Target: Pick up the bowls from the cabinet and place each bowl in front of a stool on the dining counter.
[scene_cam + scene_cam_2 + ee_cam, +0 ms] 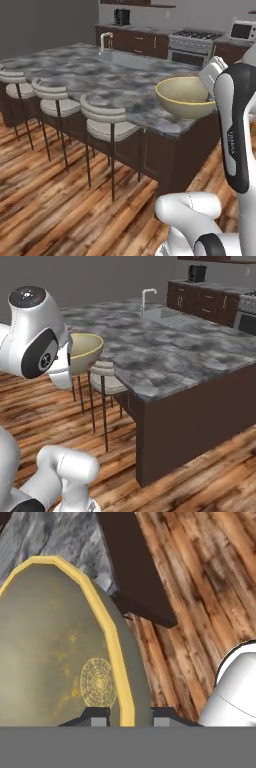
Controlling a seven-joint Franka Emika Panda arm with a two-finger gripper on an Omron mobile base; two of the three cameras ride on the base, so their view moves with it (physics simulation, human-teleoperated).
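1. Step in hand: carrying the first bowl to its place. The olive-tan bowl (pixel 185 95) is up in the air at the near end of the dining counter (pixel 90 75), not yet set down.
2. Grip: in the hand view the gripper (pixel 130 716) is pinched narrow across the bowl's yellowish rim, one finger inside the bowl, one on the outer wall. Bowl is held by the rim alone, so it hangs off to one side of the hand.
3. Position: from the left base view the bowl sits over the counter's near right corner. From the right base view it looks to overhang the stool-side edge, with the nearest stool (pixel 106 377) just below and beside it. Cannot tell how far above the stone it is.
4. Stools: three stools in a row along the counter's left side. The closest one (pixel 108 122) is the obvious target for this bowl.
5. Next move calls for: shift the bowl further in over the stone, so the foot lands fully on the slab in front of that stool, level it, lower until the foot touches, then let go.
6. Risk, my read: a rim pinch lets the bowl tip. Releasing near the edge could drop it onto the wooden floor (pixel 55 205).
7. The patterned bowl is not on the counter yet, so roughly half the job remains.
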